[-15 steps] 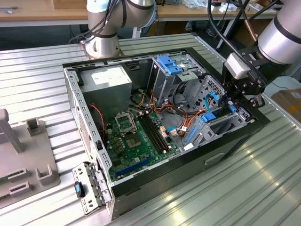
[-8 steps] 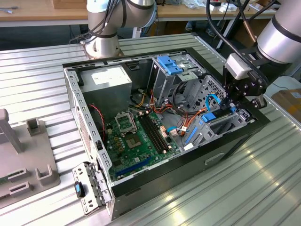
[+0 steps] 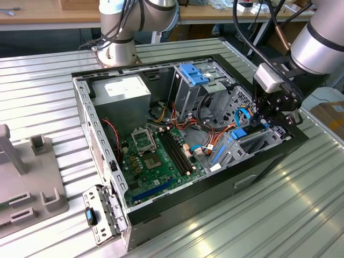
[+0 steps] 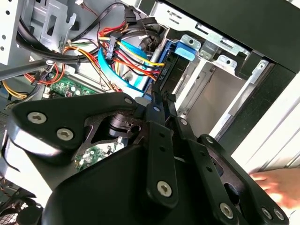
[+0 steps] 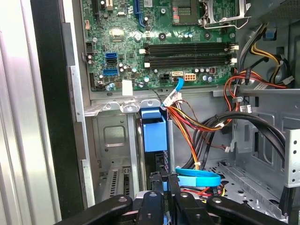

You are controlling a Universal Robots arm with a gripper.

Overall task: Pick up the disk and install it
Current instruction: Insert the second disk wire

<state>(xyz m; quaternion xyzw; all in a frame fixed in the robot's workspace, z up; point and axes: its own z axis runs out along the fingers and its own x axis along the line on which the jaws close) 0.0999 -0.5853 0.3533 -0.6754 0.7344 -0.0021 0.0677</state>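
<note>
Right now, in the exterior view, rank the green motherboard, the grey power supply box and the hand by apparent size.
1. green motherboard
2. grey power supply box
3. hand, though the gap to the box is unsure, since their nearness to the camera may differ.

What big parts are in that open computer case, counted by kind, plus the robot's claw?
green motherboard: 1
grey power supply box: 1
metal drive cage with light-blue latch: 1
disk: 1
gripper: 1
Total: 5
</note>
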